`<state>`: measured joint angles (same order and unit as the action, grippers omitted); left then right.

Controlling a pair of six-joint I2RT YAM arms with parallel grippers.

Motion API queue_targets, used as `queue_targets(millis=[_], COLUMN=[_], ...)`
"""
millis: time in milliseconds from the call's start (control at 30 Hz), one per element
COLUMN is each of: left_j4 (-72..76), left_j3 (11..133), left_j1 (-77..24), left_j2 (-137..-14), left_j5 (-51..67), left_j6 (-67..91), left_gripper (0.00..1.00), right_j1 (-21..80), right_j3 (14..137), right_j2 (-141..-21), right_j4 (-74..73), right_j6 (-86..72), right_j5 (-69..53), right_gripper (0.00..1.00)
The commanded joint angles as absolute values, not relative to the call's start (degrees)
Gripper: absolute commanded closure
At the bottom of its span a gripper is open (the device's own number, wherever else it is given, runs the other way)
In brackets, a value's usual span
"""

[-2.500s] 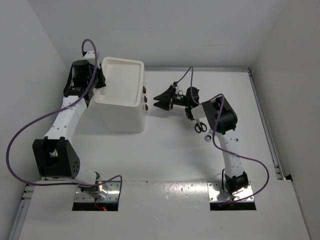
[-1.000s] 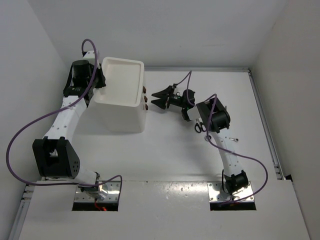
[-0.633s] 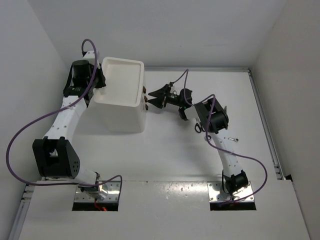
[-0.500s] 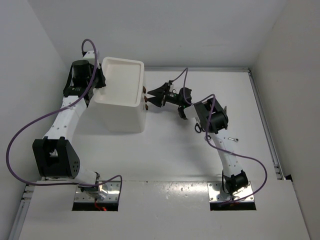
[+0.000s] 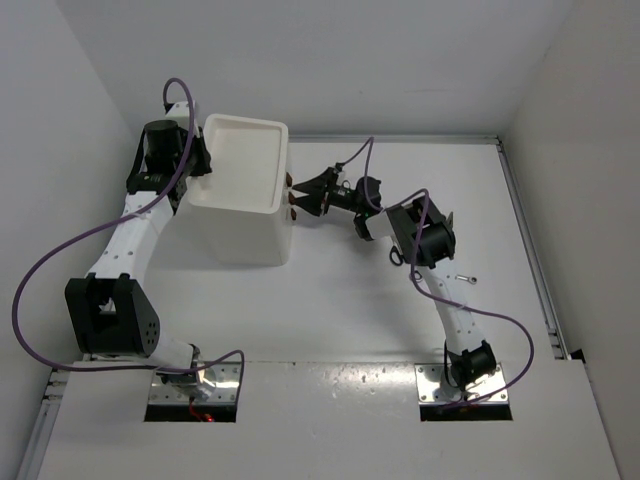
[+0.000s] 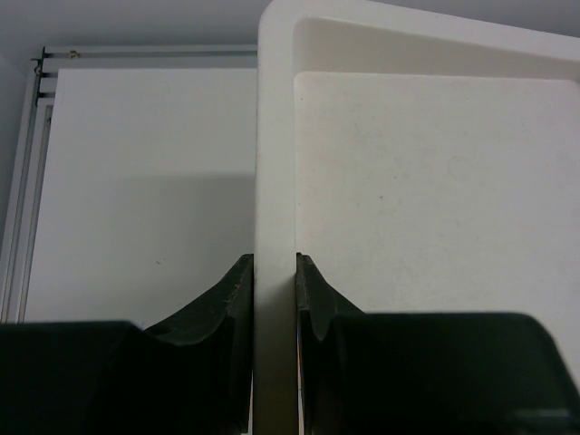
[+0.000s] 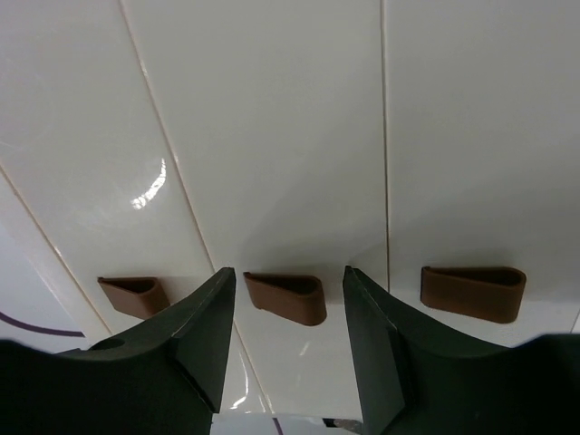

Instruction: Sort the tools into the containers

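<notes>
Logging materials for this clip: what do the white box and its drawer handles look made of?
White box: likely plastic; its drawer fronts are glossy, with a bright glare spot. Drawer handles: brown, matte, probably moulded plastic, though unsure.

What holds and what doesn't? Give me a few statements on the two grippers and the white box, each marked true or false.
1. The left gripper clamps the rim of the white box. True.
2. The right gripper is shut on a drawer handle. False: it is open, with its fingers on either side of the middle handle, not closed on it.
3. The right wrist view shows three drawer handles. True.
4. Pliers lie in the top tray. False: the visible part of the tray floor is bare.
</notes>
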<state>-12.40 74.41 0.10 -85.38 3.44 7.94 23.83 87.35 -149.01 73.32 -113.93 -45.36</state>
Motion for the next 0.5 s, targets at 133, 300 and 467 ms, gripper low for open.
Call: queue_targets(millis=[133,300,467], left_j4=[-20.7,-20.7,-20.7], left_j3=[69.0,69.0,69.0], left_j1=[-0.4,-0.4,-0.4], left_j2=[-91.0,-91.0,-90.4], left_j5=[9.3,8.8,8.8], left_j6=[11.7,11.7,11.7], left_gripper=[1.0,1.0,1.0], right_j1=[26.1,26.1,26.1], right_j3=[83.0,83.7,88.0], right_j2=[-142.7,-143.2,-143.7], right_j4=[103.8,103.8,102.7], right_j6=[-131.1,-131.1,-131.1], right_j5=[-45.7,-45.7,-45.2], right_gripper=[0.48,0.48,0.48])
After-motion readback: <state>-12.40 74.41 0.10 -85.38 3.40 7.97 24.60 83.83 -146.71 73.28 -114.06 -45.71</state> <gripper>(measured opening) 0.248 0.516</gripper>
